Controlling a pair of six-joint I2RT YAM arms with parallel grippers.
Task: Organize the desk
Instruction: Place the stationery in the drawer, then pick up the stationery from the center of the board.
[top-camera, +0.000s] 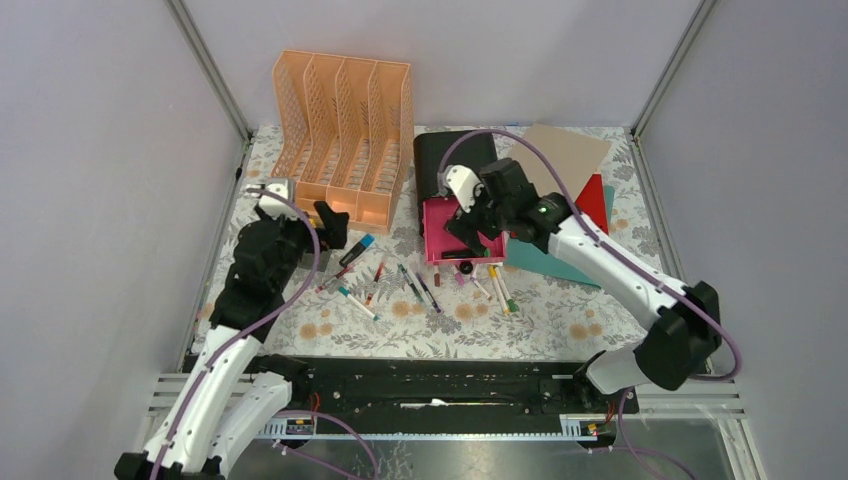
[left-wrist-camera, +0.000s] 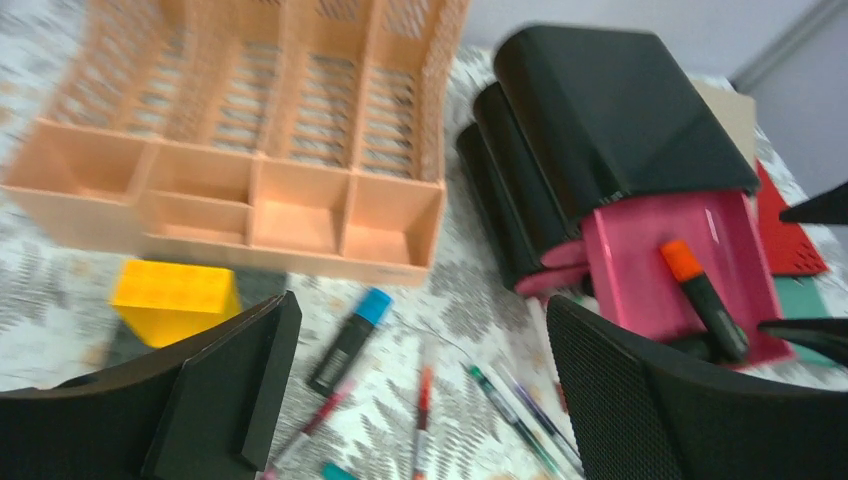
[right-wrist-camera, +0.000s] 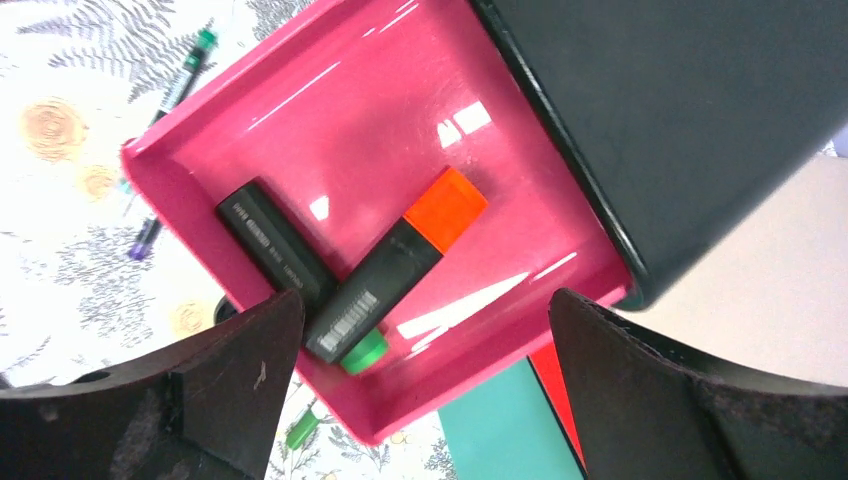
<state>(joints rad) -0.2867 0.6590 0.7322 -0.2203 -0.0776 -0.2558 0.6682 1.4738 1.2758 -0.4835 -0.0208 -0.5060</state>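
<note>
Desk with the pale cloth of grey ferns and orange flowers (top-camera: 560, 320) fills the middle of the top picture, with loose pens (top-camera: 415, 285) just below the shiny pink plastic drawer (right-wrist-camera: 330, 110). The right gripper (right-wrist-camera: 425, 320) hangs over that drawer, fingers wide apart and empty, above the black marker with the orange cap (right-wrist-camera: 400, 265), so it should lift straight up and not bump the pink wall. The left gripper (left-wrist-camera: 420, 310), at middle left, is wide and empty too and can reach for the black blue-capped marker (left-wrist-camera: 350, 340).
</note>
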